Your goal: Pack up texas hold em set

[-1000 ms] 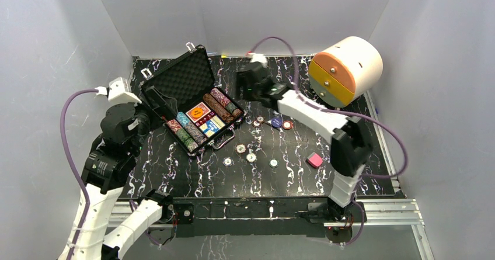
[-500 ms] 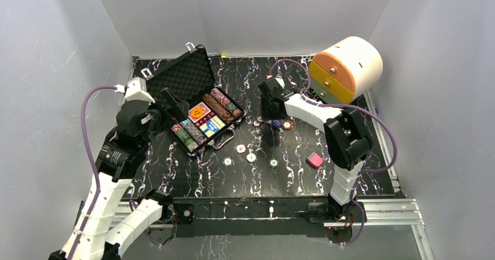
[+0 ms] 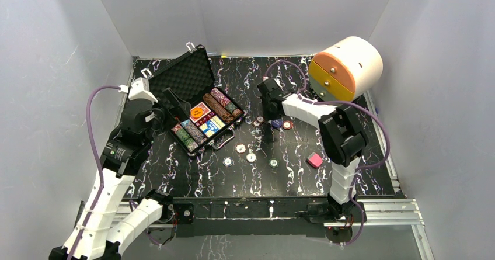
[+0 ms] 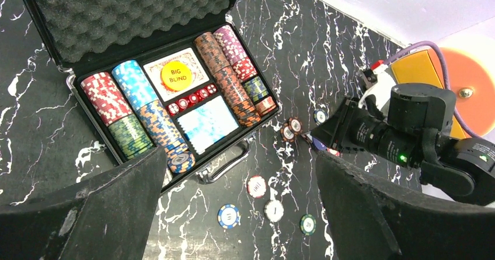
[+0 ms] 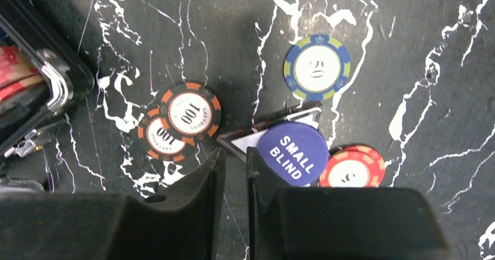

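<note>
Small Blind button (image 5: 293, 152) just beside the nearly closed right hand (image 5: 233, 155)

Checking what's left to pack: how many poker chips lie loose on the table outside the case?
9: four chips in a near cluster, two overlapping 100 chips, a blue chip and two stacked red chips by the Small Blind button. More may be hidden.

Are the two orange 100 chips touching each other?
Touching. In the right wrist view the upper 100 chip lies partly over the lower 100 chip, resting on its edge with no gap.
</note>
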